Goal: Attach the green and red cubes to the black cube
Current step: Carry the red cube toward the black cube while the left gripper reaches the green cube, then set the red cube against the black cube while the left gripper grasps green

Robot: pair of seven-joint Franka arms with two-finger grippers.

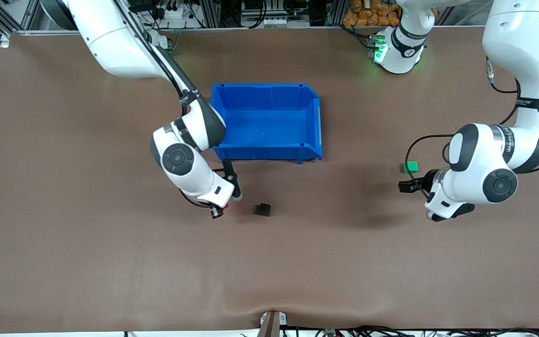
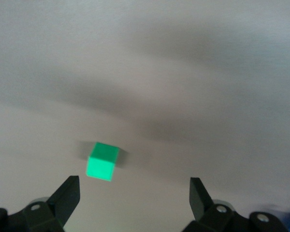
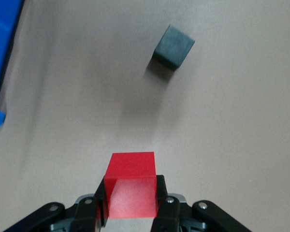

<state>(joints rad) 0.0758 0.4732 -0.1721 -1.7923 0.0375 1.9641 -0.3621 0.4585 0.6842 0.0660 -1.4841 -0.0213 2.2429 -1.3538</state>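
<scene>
Front view showed the brown counter (image 1: pixel 63 257) with a blue bin (image 1: pixel 269 119) standing near its middle, toward the robots' bases. The black cube (image 1: pixel 263 209) lay on the counter nearer to the camera than the bin, apart from it.

The right hand (image 1: pixel 220 210) was low over the counter beside the black cube, toward the right arm's end of the counter. In the right wrist view the right hand (image 3: pixel 131 195) had its two fingers (image 3: pixel 163 198) closed against the sides of the red cube (image 3: pixel 131 186), holding it clear of the counter, with the black cube (image 3: pixel 173 46) ahead of it and a gap between the two. An edge of the blue bin (image 3: pixel 0 53) showed at the margin of that view.

The green cube (image 1: pixel 410 166) rested on the counter toward the left arm's end, well apart from the black cube. The left hand (image 1: pixel 407 185) hung just beside it. In the left wrist view the left hand (image 2: pixel 133 193) had its fingers (image 2: pixel 67 195) spread wide with nothing between them; the green cube (image 2: pixel 102 162) sat on the counter just ahead of one fingertip, not touched.
</scene>
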